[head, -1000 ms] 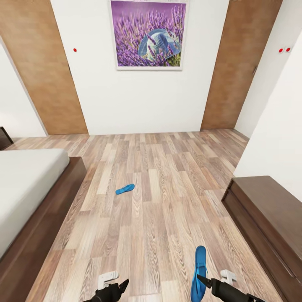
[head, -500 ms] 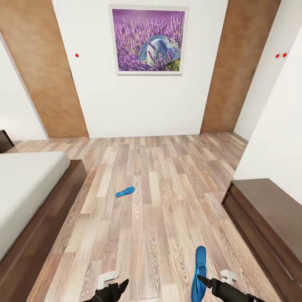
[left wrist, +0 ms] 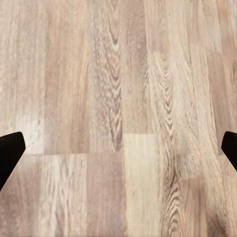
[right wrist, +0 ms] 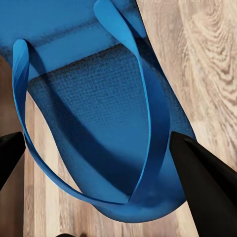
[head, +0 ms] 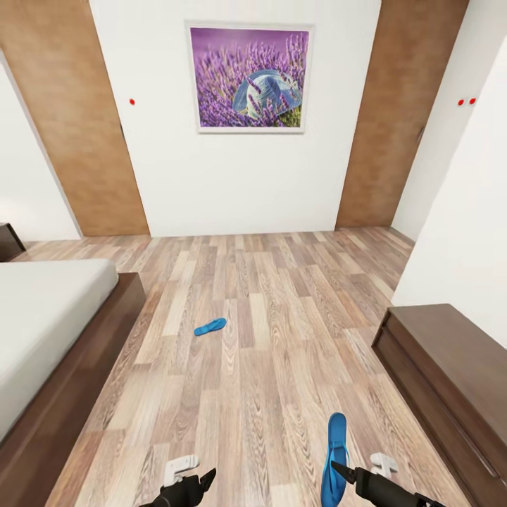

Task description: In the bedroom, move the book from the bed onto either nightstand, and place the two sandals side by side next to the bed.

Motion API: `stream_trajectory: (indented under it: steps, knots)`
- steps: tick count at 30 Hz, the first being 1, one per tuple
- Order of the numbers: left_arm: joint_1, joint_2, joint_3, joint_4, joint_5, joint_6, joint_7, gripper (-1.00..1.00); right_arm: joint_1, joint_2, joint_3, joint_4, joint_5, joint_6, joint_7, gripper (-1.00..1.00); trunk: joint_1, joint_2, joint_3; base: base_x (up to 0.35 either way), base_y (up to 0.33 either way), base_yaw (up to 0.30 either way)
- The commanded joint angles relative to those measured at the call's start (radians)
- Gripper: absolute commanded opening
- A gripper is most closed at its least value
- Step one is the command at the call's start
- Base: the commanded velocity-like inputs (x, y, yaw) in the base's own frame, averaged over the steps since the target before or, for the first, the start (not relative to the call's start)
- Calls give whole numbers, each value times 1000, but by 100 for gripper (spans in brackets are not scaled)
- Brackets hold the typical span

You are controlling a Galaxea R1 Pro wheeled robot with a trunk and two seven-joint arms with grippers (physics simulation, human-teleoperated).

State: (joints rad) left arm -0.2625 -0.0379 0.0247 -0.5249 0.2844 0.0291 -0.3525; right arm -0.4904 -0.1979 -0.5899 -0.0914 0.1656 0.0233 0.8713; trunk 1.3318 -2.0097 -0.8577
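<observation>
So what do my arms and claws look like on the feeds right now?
Both arms end in black, glossy parts. The left claw and right claw have dark, tapering pointed fingers, and a small white bracket-like piece sits just above each wrist. In the wrist views the fingers look plain black wedges. No cables or markings are visible.

Both sandals (head: pixel 210 327) (head: pixel 334 458) are bright blue; the near one's sole (right wrist: pixel 98 123) has a fine woven texture. The floor (head: pixel 267 338) is pale brown wood-grain planks. The bed (head: pixel 42 317) has a light grey mattress and dark brown frame. The picture (head: pixel 249 77) shows purple lavender around a blue hat. Both hands (head: pixel 189 487) (head: pixel 355 479) are black.
</observation>
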Motion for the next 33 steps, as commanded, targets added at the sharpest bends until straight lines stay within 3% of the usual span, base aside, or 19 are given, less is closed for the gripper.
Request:
stream_trajectory:
  steps: [1, 28, 33]
  knots:
    - [0, 0, 2, 0, 7, 3, -5, 100, 0, 0, -8, -1, 9, 3, 4, -100, 0, 0, 1, 0, 0, 0]
    - [0, 0, 1, 0, 7, 3, -5, 100, 0, 2, -7, -1, 9, 3, 4, -100, 0, 0, 15, 0, 0, -5]
    - [0, 0, 2, 0, 7, 3, -5, 100, 0, 2, -8, -1, 9, 3, 6, -100, 0, 0, 17, 0, 0, -156]
